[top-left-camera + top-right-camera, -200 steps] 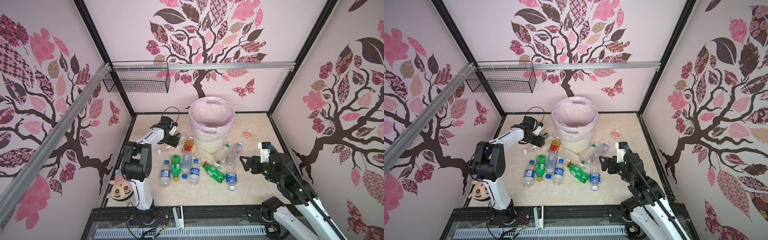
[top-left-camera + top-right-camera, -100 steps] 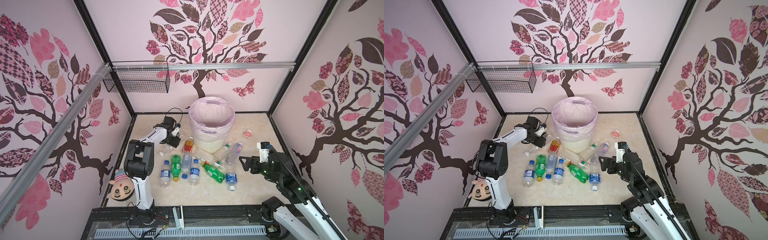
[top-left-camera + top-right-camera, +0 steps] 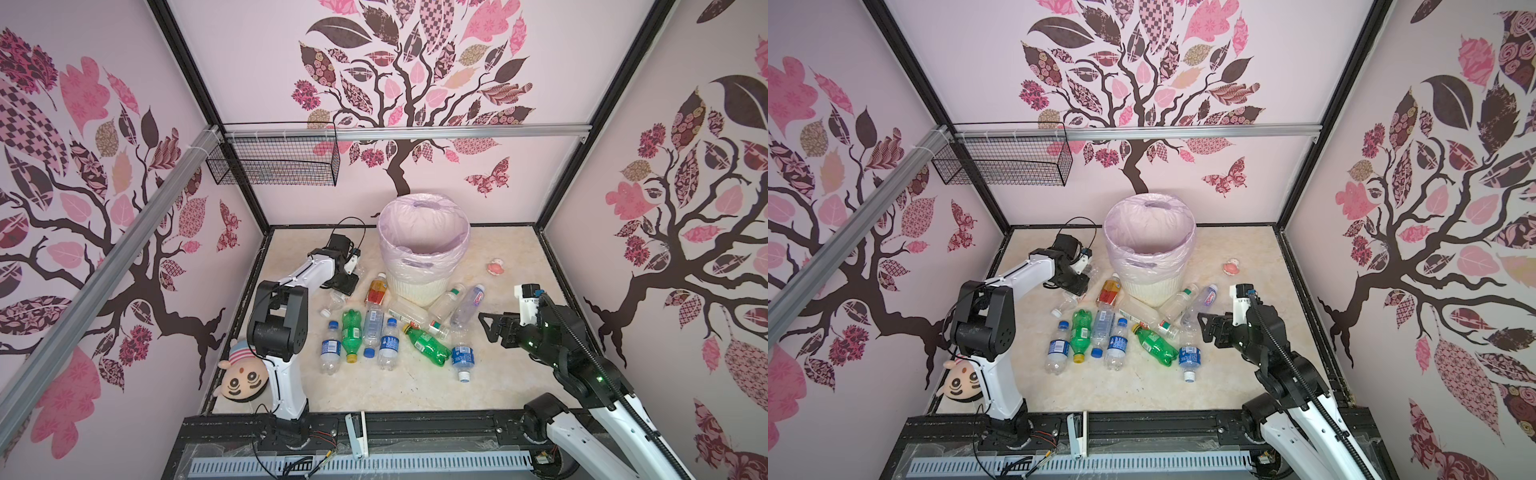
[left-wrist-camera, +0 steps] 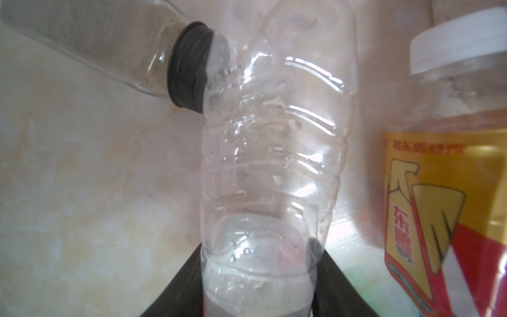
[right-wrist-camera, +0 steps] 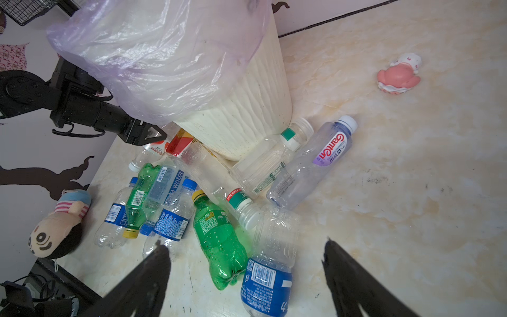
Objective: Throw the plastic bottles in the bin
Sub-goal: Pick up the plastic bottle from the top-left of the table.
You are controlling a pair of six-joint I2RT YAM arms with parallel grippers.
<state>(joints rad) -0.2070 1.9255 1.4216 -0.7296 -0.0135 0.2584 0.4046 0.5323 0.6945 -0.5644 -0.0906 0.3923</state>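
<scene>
Several plastic bottles lie on the floor in front of the bin, a white ribbed basket with a pink bag, seen in both top views. My left gripper is low at the bin's left. In the left wrist view it is shut on a clear bottle, with black fingers pressed against both its sides. An orange-red labelled bottle lies beside it. My right gripper hangs open right of the pile, above a blue-labelled bottle and a green one.
A jar with a black lid touches the held bottle's far end. A pink toy lies right of the bin. A plush doll sits by the left arm's base. A wire basket hangs on the back wall.
The left gripper's jaws have closed in from wide open onto the clear bottle, and its arm has shifted slightly. The right arm has stayed put, still open.
</scene>
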